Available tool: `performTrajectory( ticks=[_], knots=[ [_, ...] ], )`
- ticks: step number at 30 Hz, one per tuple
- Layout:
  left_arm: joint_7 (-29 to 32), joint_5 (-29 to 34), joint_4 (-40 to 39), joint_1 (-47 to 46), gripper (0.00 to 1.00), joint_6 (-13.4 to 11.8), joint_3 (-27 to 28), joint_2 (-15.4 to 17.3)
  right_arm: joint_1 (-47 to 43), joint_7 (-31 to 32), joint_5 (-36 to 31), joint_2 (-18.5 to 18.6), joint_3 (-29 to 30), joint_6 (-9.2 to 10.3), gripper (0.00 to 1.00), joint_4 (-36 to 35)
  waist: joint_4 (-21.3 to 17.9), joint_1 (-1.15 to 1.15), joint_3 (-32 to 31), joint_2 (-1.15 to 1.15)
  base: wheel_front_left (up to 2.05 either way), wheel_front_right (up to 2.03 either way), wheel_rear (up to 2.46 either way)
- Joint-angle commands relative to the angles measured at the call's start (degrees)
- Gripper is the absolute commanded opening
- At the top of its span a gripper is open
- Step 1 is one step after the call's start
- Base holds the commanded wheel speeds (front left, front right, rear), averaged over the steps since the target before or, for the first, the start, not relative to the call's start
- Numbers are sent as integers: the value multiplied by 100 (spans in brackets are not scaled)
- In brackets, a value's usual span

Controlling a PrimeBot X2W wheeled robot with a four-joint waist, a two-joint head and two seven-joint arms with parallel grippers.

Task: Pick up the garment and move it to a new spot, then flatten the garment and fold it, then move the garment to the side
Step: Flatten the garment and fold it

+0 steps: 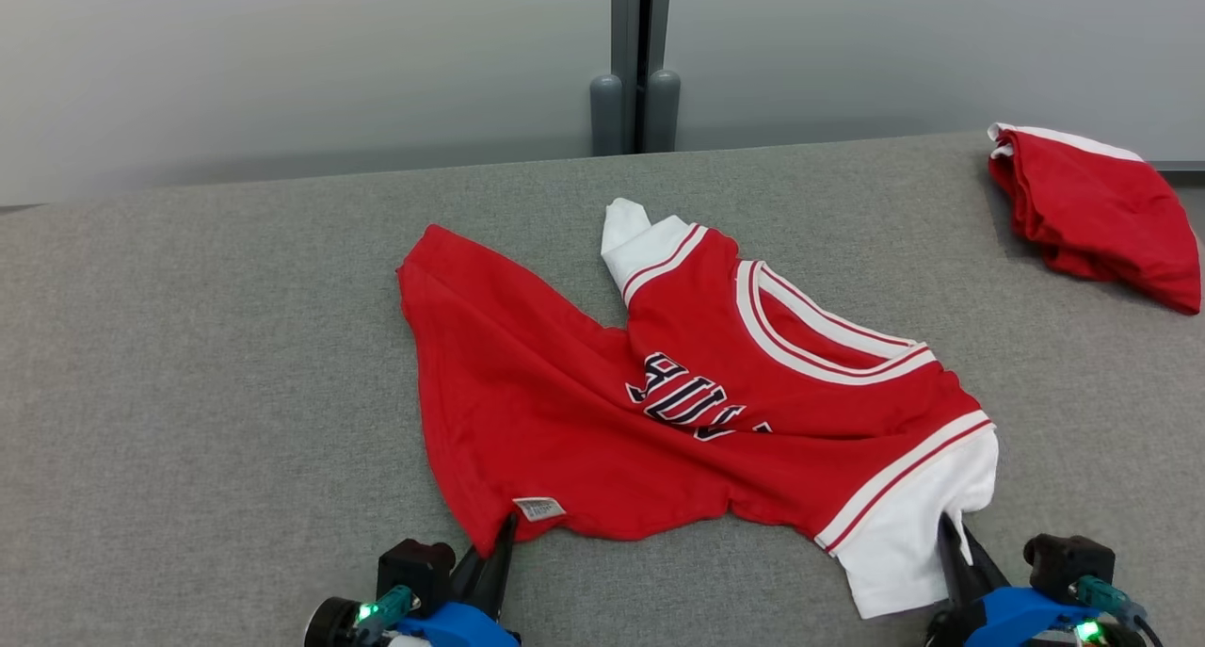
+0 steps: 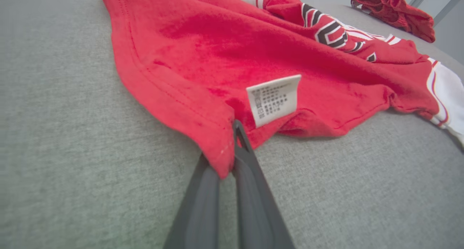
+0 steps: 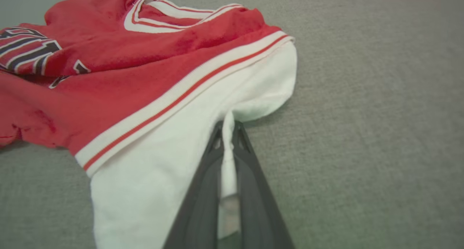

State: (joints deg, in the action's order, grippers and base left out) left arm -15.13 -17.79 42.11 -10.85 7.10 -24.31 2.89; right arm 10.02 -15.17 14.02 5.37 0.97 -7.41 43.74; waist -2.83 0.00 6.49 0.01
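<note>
The garment (image 1: 584, 412), a red jersey with white trim and dark striped lettering, lies spread but rumpled across the middle of the grey bench (image 1: 188, 393), its collar turned toward our right and its hem toward our left. The lettering is partly caught in a fold, so we cannot read it. A care label (image 1: 539, 509) sits face up at the near hem corner. Our left tool (image 1: 508, 526) is clamped on that corner just beside the label; in the left wrist view the red edge is pinched between the two dark fingers. Our right tool (image 1: 949, 534) is closed on the near white sleeve (image 1: 918, 534), and in the right wrist view a thin ridge of white cloth runs down between its fingers. Both tools are low at the near edge of the cloth. Well apart, at the far right corner of the bench, lies a red bundle (image 1: 1101, 214) with a white edge, which seems to be a second folded garment.
</note>
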Motion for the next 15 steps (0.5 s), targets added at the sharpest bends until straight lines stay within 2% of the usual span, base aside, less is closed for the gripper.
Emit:
performTrajectory(
  ticks=[1,9,15],
  knots=[
    [-1,-36,-89,-112,0,33,60,0,-53,3,64,-2,-36,-11,0,-191,4,0,-1,-1,0,0,0],
    [-1,35,-621,-454,0,36,414,11,24,3,253,51,-48,-9,0,-1269,74,0,77,-1,0,0,0],
    [-2,83,-779,-1289,0,47,574,194,806,3,559,185,-29,-9,0,-1631,107,0,298,-1,0,0,0]
  ],
)
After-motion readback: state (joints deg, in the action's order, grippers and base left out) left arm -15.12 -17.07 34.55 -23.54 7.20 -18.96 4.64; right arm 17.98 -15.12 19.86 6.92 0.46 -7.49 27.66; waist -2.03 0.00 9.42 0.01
